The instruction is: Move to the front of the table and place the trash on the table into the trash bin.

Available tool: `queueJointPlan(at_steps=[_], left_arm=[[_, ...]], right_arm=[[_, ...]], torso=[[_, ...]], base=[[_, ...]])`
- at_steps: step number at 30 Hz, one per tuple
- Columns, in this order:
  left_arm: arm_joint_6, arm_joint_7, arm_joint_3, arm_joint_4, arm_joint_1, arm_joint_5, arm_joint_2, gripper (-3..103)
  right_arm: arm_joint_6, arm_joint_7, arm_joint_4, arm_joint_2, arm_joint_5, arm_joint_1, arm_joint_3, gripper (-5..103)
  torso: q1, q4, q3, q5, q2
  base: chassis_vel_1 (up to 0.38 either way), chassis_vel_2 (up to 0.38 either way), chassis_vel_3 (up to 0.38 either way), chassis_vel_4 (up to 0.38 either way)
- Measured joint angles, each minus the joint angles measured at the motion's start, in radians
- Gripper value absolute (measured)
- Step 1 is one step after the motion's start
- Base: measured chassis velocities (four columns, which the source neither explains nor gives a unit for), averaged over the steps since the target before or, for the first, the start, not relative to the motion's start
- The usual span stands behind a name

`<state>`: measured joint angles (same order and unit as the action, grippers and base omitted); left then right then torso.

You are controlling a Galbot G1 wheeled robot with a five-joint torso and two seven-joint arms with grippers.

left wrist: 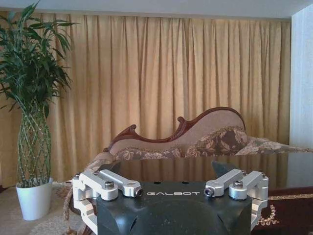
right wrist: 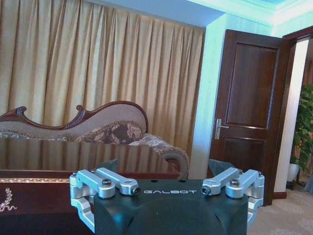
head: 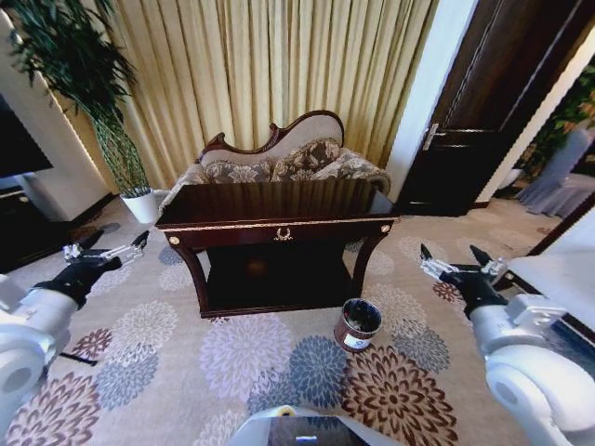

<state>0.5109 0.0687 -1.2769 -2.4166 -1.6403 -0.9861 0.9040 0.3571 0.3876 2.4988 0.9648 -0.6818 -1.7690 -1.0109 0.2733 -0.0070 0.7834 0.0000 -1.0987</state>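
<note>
The dark glossy table [head: 279,203] with gold trim stands ahead of me in the head view, a stretch of carpet away. The small brown trash bin [head: 358,323] with a black liner sits on the floor by the table's front right leg. The trash is out of view; I make out nothing on the reflective top. My left gripper [head: 104,245] is held up at the left, open and empty. My right gripper [head: 453,255] hangs at the right, open and empty too. The left wrist view shows the left gripper [left wrist: 168,174] facing the tabletop [left wrist: 195,169]. The right gripper [right wrist: 166,169] faces the table [right wrist: 58,154] likewise.
A patterned chaise sofa [head: 279,163] stands right behind the table, before gold curtains. A potted plant [head: 139,200] is at the back left, a dark cabinet [head: 23,232] at the far left. A dark door [head: 474,121] is at the right. Floral carpet [head: 251,358] lies open before the table.
</note>
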Motion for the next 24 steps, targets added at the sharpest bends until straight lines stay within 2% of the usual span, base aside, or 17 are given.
queueJointPlan(at_steps=[10,24], left_arm=[[-0.018,-0.007,0.018,0.013,0.006,0.019,-0.001,100],[-0.027,-0.011,0.024,0.014,0.005,0.028,0.0,100]], right_arm=[[-0.006,0.001,0.001,0.007,0.009,-0.017,0.005,100],[-0.009,0.004,0.001,0.005,0.009,-0.015,0.01,100]], torso=[[0.0,0.0,0.0,-0.0001,0.0],[0.0,0.0,0.0,0.0001,0.0]], base=[[0.122,-0.113,-0.14,0.127],[0.181,-0.183,-0.184,0.181]])
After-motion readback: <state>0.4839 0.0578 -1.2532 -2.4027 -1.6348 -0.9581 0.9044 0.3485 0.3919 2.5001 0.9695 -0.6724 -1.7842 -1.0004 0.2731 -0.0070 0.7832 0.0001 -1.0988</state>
